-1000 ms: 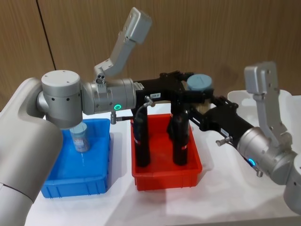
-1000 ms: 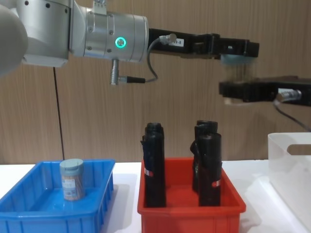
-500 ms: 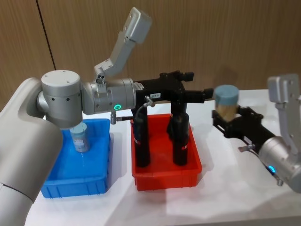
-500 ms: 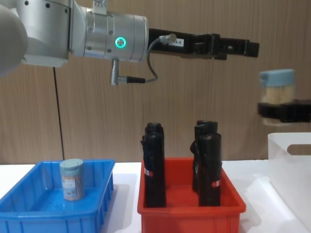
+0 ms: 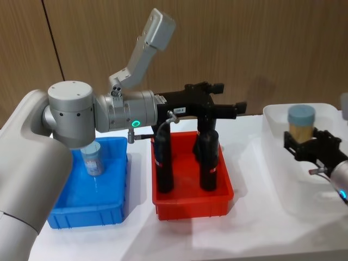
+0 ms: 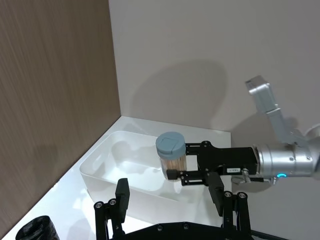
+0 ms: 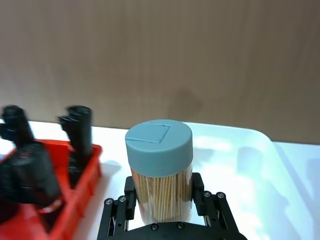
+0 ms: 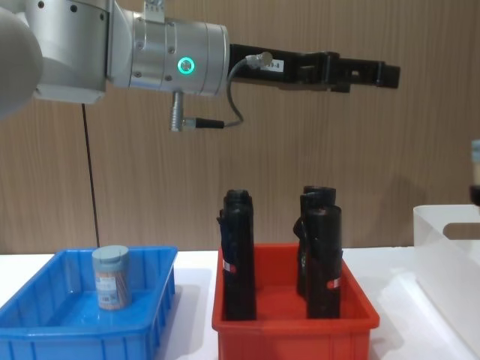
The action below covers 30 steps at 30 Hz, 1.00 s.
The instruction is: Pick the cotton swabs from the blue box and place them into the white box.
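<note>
From the head view, the right end effector (image 5: 302,142) is closed around the held swab jar (image 5: 301,122), gripping its lower body, with the jar upright and up in the air over the white box (image 5: 272,120) at the right of the worktop (image 5: 255,228). The second swab jar (image 5: 93,159) stands upright in the blue box (image 5: 117,209) on the left. Between the two boxes sits a red bin (image 5: 193,209) holding black cylinders (image 5: 163,163). The left arm reaches across above the red bin, and the left end effector (image 5: 228,100) is raised and holds nothing.

In the left wrist view, the left fingers (image 6: 121,192) are spread wide with nothing between them. Farther off, the right end effector (image 6: 180,175) clamps the held swab jar (image 6: 171,155) above the open white box (image 6: 100,186) — the pale blue-grey lid on top, tan sticks showing through the clear wall.

In the right wrist view, the held swab jar (image 7: 159,170) sits upright between the right fingers (image 7: 129,200), one pressed to each side of it. The white box (image 7: 240,165) lies beneath and beyond it; the red bin (image 7: 87,172) and black cylinders (image 7: 80,132) are off to one side.

In the chest view, the left end effector (image 8: 375,73) hangs high above the red bin (image 8: 292,337). The second swab jar (image 8: 111,277) stands in the blue box (image 8: 45,330), clear of its walls, and the white box (image 8: 450,255) shows at the right edge.
</note>
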{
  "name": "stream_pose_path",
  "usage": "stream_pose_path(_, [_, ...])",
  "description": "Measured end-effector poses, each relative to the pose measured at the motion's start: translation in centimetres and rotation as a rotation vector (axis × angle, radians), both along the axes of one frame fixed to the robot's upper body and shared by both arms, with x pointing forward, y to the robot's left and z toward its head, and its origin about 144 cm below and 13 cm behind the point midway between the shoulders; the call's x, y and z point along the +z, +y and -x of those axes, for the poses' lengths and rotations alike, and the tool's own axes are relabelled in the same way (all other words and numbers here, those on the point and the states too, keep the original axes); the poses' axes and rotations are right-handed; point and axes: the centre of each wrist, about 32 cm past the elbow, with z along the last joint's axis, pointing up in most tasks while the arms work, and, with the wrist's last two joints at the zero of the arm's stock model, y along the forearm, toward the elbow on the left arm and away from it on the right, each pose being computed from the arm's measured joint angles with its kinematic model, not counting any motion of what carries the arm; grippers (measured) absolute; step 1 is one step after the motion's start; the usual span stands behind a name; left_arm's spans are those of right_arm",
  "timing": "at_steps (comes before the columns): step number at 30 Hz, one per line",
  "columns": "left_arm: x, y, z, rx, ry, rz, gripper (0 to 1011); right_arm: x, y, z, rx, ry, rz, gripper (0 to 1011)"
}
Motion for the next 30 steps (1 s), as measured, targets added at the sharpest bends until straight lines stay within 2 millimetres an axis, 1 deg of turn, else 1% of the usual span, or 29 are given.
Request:
stream_pose_path(4, [0.0,0.0,0.0,0.0,0.0,0.0,1000,-0.4,-1.2,-0.8,-0.04,0.035,0.019,660])
stream_pose_path(5, [0.0,0.0,0.0,0.0,0.0,0.0,1000,-0.4,-1.2,-0.8,-0.04,0.035,0.019,660])
stream_pose_path(10, [0.0,0.0,0.0,0.0,0.0,0.0,1000,-1.1,-2.7,-2.1,-0.085,0.09,0.045,660])
stream_pose_path(14, [0.0,0.0,0.0,0.0,0.0,0.0,1000,-1.4,-3.4,-2.8,-0.099,0.12,0.055,660])
stream_pose_path(16, [0.0,0.0,0.0,0.0,0.0,0.0,999,-1.8,-4.0,-3.6,-0.109,0.153,0.065,660])
stream_pose_path(23, [0.0,0.0,0.0,0.0,0.0,0.0,1000,-2.7,-5.1,-5.1,-0.12,0.209,0.078,660])
stream_pose_path(25, [0.0,0.0,0.0,0.0,0.0,0.0,1000,-3.0,-5.4,-5.6,-0.121,0.225,0.082,688])
stream_pose_path(26, [0.0,0.0,0.0,0.0,0.0,0.0,1000,-3.1,-5.6,-5.8,-0.122,0.233,0.083,740])
stream_pose_path(27, [0.0,0.0,0.0,0.0,0.0,0.0,1000,-3.1,-5.7,-6.0,-0.121,0.236,0.084,753])
stream_pose_path(28, [0.0,0.0,0.0,0.0,0.0,0.0,1000,-3.2,-5.8,-6.1,-0.122,0.239,0.084,792])
stream_pose_path(29, [0.0,0.0,0.0,0.0,0.0,0.0,1000,-3.3,-5.8,-6.2,-0.121,0.241,0.084,792])
stream_pose_path(30, [0.0,0.0,0.0,0.0,0.0,0.0,1000,-3.4,-6.0,-6.4,-0.122,0.247,0.086,848])
